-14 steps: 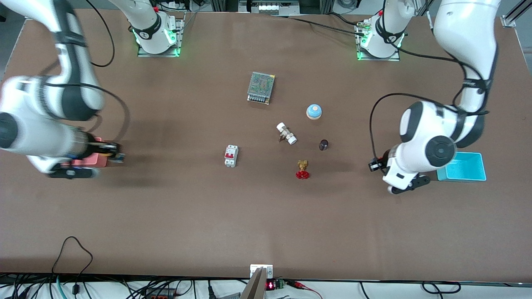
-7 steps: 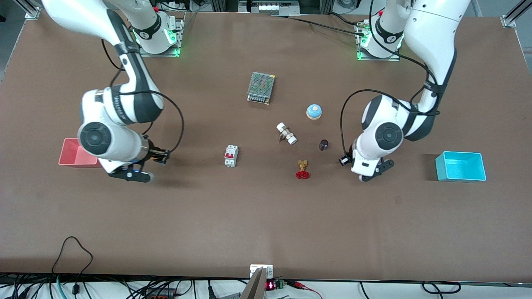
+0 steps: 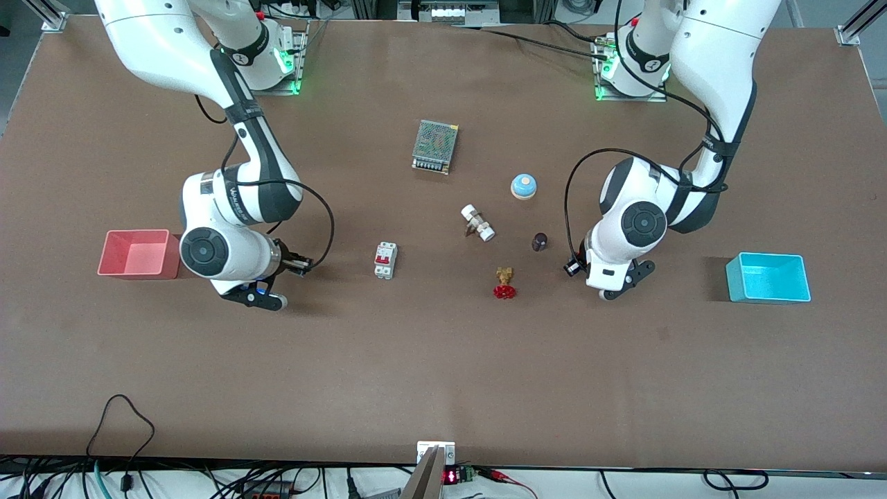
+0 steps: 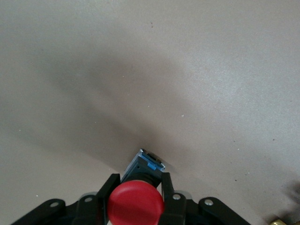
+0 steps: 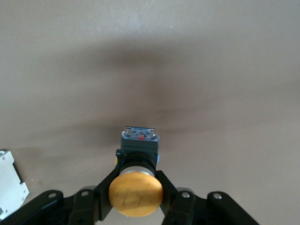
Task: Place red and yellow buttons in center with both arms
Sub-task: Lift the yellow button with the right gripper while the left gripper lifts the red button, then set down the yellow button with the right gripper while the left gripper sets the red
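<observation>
The right gripper [image 3: 299, 264], at nine o'clock of the circuit breaker [image 3: 385, 260] (over bare table), is clamped on the yellow button [image 5: 136, 190]. At three o'clock of the brass valve [image 3: 504, 283], the left gripper [image 3: 572, 267] pinches the red button [image 4: 135, 205]. My worry: either button, gripped only around its neck, could topple when released above the table.

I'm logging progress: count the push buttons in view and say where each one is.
2. The red button is held in the left end effector over the table, beside the brass valve. The yellow button is held in the right end effector, beside the circuit breaker.
</observation>
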You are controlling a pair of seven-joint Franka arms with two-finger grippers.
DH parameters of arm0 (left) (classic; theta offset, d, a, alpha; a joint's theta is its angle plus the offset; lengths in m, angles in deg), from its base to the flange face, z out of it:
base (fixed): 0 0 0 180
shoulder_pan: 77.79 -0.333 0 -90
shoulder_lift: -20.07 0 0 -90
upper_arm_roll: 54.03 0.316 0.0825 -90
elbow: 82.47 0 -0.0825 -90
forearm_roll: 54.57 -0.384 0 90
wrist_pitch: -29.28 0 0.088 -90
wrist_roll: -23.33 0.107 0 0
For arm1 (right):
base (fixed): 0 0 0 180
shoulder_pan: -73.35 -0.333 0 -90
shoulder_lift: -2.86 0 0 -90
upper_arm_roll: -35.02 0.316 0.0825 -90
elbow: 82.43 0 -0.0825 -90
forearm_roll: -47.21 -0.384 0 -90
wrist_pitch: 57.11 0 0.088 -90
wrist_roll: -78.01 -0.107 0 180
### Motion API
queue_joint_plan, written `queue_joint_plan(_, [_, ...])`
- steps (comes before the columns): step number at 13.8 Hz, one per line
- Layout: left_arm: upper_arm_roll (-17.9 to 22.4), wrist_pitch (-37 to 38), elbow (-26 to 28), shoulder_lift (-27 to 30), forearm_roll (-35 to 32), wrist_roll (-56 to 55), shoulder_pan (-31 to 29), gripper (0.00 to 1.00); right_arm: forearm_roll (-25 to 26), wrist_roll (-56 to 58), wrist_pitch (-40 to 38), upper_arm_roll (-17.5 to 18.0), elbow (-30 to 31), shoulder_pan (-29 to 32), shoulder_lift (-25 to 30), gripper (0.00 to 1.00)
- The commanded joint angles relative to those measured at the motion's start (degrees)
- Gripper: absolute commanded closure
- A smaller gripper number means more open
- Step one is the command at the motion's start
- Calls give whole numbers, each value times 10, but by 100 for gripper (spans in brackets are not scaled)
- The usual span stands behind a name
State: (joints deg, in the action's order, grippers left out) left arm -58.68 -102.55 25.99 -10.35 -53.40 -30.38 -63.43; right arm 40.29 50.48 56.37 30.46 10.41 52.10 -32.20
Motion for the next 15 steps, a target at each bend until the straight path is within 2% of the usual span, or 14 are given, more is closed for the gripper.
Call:
queue_joint_plan(1, [3,-9,9,5,0,-10,4,14,-18,-50,-1,-6,-32,-20,-25,80])
queue_joint_plan(2, [4,-8,9,5,0,-10,6,6,-27,-66,0,-6,-35,-25,-32,80])
queue_joint_plan(4, [4,-7,7,5,0,-10,5,0,-37,-72,0,-6,-37,-27,-37,79])
queue_joint_plan(8, [10,16,0,23,-1,12,1,0,-42,-71,16,-7,-37,-27,-53,78])
queue_joint_plan(9, [13,37,-9,33,-1,38,0,0,-42,-72,17,-7,-37,-27,-56,71])
queue_joint_plan(10, [18,69,-22,44,-1,69,-9,0,-42,-73,17,-7,-37,-27,-56,42])
queue_joint_plan(11, [19,105,-49,48,-1,109,-23,0,-47,-77,17,-7,-37,-27,-55,0])
queue_joint_plan(13, [20,187,-113,48,-1,191,-34,0,-73,-88,12,-8,-54,-26,-49,0])
queue_joint_plan(15, [22,210,-141,48,-1,249,-44,0,-74,-85,-1,-11,-80,-22,-38,0])
